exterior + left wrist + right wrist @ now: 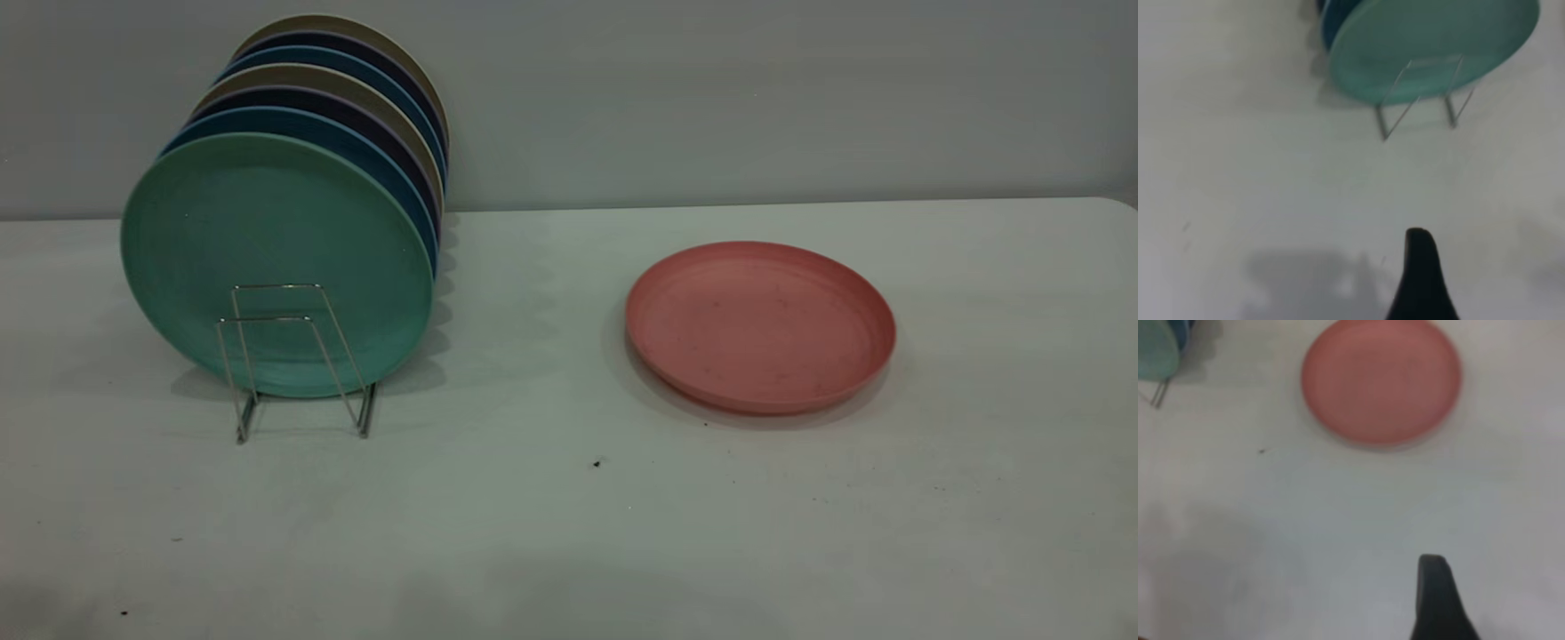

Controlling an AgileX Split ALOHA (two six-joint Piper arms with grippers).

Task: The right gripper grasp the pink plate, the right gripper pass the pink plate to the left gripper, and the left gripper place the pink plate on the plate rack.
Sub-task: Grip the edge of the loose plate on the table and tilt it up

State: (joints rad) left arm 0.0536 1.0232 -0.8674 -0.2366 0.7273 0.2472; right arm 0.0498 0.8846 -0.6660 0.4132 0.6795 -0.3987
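Observation:
The pink plate [760, 324] lies flat on the white table, right of centre, with nothing touching it. It also shows in the right wrist view as the pink plate [1381, 381], well ahead of my right gripper [1435, 577], of which only a black tip shows. The plate rack [298, 356] stands at the left, and its two front wire loops hold nothing between them. In the left wrist view the plate rack [1421, 97] is far ahead of my left gripper [1421, 250], which hangs over bare table. Neither arm appears in the exterior view.
Several plates stand upright in the rack, with a teal-green plate [276, 262] at the front and blue, dark and beige ones behind. The table [569, 516] meets a grey wall behind. A small dark speck [597, 462] lies on the table.

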